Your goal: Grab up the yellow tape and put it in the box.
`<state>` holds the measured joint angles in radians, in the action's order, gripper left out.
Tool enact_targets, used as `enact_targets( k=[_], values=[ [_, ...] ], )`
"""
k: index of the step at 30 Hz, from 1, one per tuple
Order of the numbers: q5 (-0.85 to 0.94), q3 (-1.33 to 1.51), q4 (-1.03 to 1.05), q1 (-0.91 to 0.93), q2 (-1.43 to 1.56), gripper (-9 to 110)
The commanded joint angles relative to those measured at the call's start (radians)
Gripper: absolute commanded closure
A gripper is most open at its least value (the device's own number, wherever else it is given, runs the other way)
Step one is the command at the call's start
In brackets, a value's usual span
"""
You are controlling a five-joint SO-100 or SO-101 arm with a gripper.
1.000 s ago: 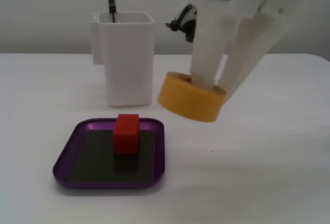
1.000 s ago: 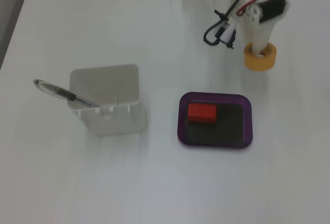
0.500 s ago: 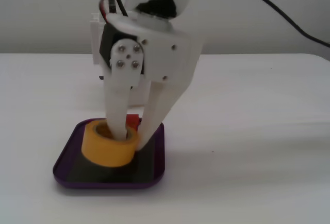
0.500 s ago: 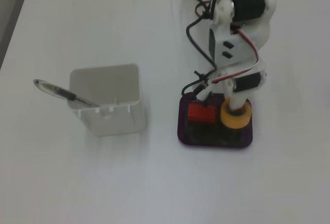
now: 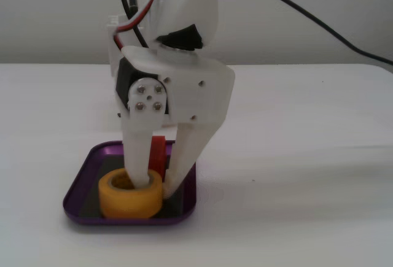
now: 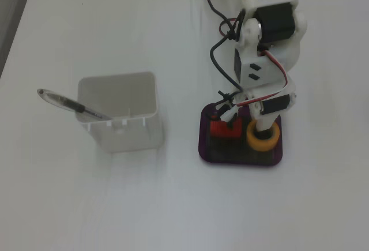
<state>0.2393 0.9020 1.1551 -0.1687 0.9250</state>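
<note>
Step in hand: placement, near its end. The yellow tape [image 5: 130, 193] sits inside the box [image 5: 80, 193], apparently resting on the dark floor, so the carry looks complete and only release remains.

Tape position: in a fixed view it lies at the front of the box, left of centre; in the other fixed view [image 6: 263, 136] it occupies the right half of the box [image 6: 206, 147].

Gripper [image 5: 155, 184]: reaches down into the box from above. One finger runs into the hollow centre of the roll; the other stands outside the roll's wall on the right of the front fixed view.

Jaws: straddling the roll's wall, one inside, one outside. They appear clamped on it, though a slight slackening cannot be ruled out.

Red block [image 5: 158, 154]: upright in the box just behind the tape; in the other fixed view [image 6: 220, 128] it sits beside the roll on the left.

White container [image 6: 121, 117]: on the counter [image 5: 307, 156], well apart from the box, with a pen [image 6: 69, 104] leaning over its rim. Not involved.

Next move, judged: spread the jaws enough to free the wall, then lift straight up so the inner finger clears the hole without dragging the roll.

Risk, judged: a sideways withdrawal could tip the tape against the red block or over the low rim.
</note>
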Motion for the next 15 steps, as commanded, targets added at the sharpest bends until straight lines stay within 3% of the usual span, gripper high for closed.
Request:
enact_targets(
  k=[1, 5, 15],
  values=[
    [-0.003, -0.078, 0.054, 0.003, 0.037, 93],
    [-0.005, -0.198, 0.192, 0.005, 0.089, 87],
    [-0.017, -0.522, 0.555, 0.005, 0.434, 87]
  ],
)
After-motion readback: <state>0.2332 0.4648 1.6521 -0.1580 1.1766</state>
